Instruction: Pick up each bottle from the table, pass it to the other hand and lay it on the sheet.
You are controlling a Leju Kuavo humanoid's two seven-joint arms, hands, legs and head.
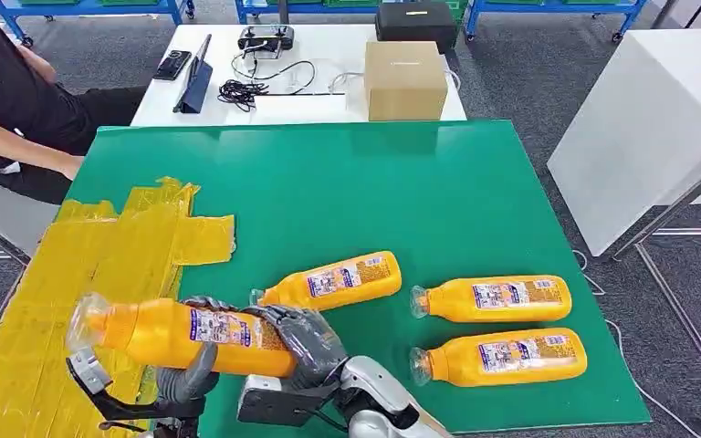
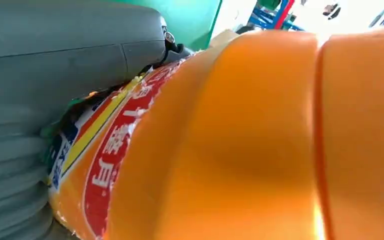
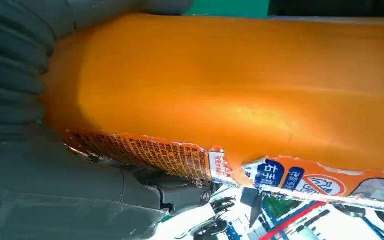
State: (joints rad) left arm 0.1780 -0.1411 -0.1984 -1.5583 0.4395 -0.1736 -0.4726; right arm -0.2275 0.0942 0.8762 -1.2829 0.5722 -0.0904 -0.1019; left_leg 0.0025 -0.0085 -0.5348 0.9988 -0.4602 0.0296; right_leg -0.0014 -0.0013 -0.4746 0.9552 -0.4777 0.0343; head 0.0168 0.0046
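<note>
Orange bottle [image 1: 183, 333] held level at lower left of the head view, both the left robot hand [image 1: 187, 374] and right robot hand [image 1: 306, 342] gripping it, above yellow sheet [image 1: 100, 265], three more bottles [image 1: 502, 298] lying on the green tabletop [image 1: 374, 192] at right.

Person [image 1: 18, 109] cut off at edge

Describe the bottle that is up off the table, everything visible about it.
The held bottle is orange plastic with a clear cap at its left end and a torn, peeling printed label. It lies roughly level above the table's near edge, its cap end over the yellow sheet. Both hands grip it: the right hand wraps over its base end, and the left hand holds it from below near the middle.
</note>
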